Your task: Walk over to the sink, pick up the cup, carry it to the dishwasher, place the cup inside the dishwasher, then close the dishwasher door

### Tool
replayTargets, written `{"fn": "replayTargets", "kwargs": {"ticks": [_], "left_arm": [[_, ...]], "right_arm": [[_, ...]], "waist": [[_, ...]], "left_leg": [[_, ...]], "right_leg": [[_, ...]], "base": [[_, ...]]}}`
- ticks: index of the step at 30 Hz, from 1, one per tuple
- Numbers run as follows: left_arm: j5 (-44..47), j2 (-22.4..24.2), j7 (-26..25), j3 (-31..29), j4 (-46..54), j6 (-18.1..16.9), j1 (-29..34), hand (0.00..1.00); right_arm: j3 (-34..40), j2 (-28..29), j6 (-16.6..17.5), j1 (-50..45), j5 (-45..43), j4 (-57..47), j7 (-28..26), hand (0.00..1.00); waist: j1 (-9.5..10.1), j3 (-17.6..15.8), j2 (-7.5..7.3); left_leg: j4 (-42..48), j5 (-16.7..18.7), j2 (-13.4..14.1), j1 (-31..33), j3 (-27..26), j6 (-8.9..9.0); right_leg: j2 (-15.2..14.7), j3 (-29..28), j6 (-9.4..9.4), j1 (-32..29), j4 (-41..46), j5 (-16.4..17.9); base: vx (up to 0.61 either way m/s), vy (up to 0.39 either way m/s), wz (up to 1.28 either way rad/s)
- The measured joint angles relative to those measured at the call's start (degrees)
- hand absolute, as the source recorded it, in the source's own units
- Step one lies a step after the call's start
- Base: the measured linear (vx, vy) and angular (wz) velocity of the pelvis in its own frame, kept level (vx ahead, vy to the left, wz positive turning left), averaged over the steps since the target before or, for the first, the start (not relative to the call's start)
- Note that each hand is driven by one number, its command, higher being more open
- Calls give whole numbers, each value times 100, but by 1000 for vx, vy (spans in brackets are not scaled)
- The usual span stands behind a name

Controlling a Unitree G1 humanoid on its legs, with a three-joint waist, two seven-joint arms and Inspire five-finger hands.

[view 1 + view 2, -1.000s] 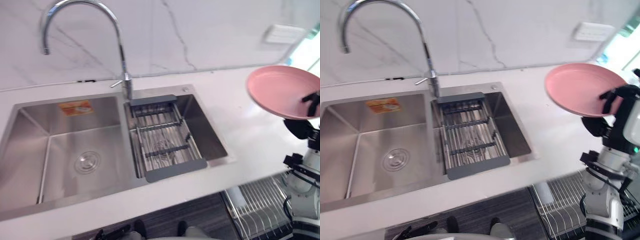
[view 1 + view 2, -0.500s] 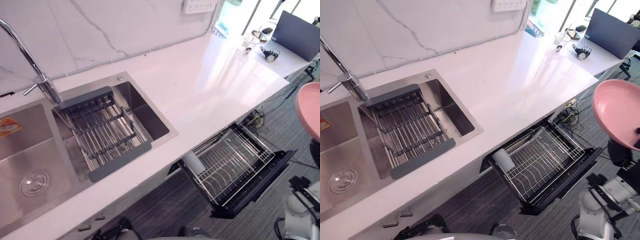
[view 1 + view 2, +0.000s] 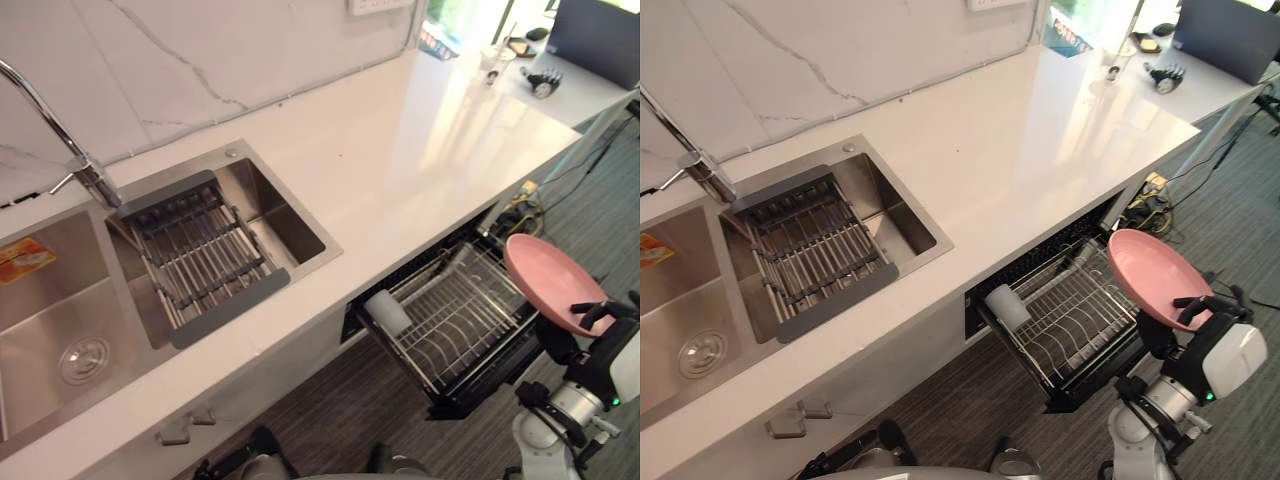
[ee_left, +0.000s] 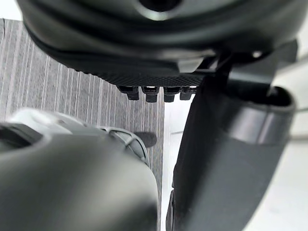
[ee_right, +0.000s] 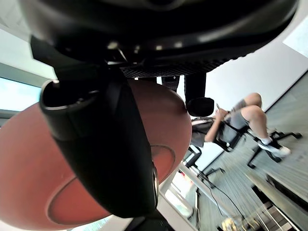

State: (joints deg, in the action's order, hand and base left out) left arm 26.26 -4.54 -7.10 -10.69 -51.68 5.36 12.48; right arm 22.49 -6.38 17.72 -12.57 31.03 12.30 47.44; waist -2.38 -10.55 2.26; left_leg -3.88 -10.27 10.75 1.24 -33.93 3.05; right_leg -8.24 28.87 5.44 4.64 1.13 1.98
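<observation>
Right eye view: right hand [image 3: 1202,302] holds pink plate [image 3: 1148,272] near dishwasher rack [image 3: 1070,325].

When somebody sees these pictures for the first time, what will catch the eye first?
First the pink plate, gripped by the right robot hand by the pulled-out dishwasher rack under the white counter. Next comes the steel sink at the left, with a grey drain rack across its right basin.
</observation>
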Motion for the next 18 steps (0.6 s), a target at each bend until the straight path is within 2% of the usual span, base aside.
{"fn": "replayTargets", "kwargs": {"ticks": [4, 8, 11, 13, 15, 18], "left_arm": [[-170, 55, 88, 178, 2, 29, -17, 100], [-160, 51, 196, 230, 6, -45, -101, 100], [54, 22, 228, 390, 1, -50, -293, 100], [188, 40, 246, 536, 0, -39, -477, 100], [227, 40, 264, 610, 4, -38, -602, 100], [439, 22, 289, 611, -1, -32, -821, 100]], "right_arm": [[-48, -19, -258, 259, -1, 481, -15, 0], [-142, -250, -639, 671, -57, 872, -102, 0], [-211, -761, -894, 1202, -330, 1454, -95, 0], [-198, -1265, -1082, 1727, -732, 1959, -70, 0], [-194, -1539, -1270, 2127, -914, 2236, -43, 0], [-247, -1792, -1582, 2679, -963, 2570, -34, 0]], "waist": [[79, -204, 230], [125, -313, 324], [145, -524, 454], [141, -669, 666], [140, -831, 815], [138, -1086, 951]], "left_leg": [[-11, 5, -158, 41, 73, -109], [-4, 5, -218, 117, 250, -118], [18, -5, -242, 247, 440, -129], [35, -50, -290, 469, 615, -179], [37, -84, -314, 584, 796, -172], [37, -175, -319, 798, 973, -177]], "right_leg": [[-126, 64, 67, -17, 76, -10], [-179, 53, 82, -88, 110, -16], [-217, 69, 88, -210, 201, -10], [-282, 119, 93, -432, 328, -6], [-320, 114, 94, -581, 417, -6], [-360, 72, 86, -872, 577, -6]], "base": [[39, 65, 13], [45, 25, 1], [-4, 12, 8], [-51, 47, 16], [-45, 39, 7], [-40, 18, -2]]}}
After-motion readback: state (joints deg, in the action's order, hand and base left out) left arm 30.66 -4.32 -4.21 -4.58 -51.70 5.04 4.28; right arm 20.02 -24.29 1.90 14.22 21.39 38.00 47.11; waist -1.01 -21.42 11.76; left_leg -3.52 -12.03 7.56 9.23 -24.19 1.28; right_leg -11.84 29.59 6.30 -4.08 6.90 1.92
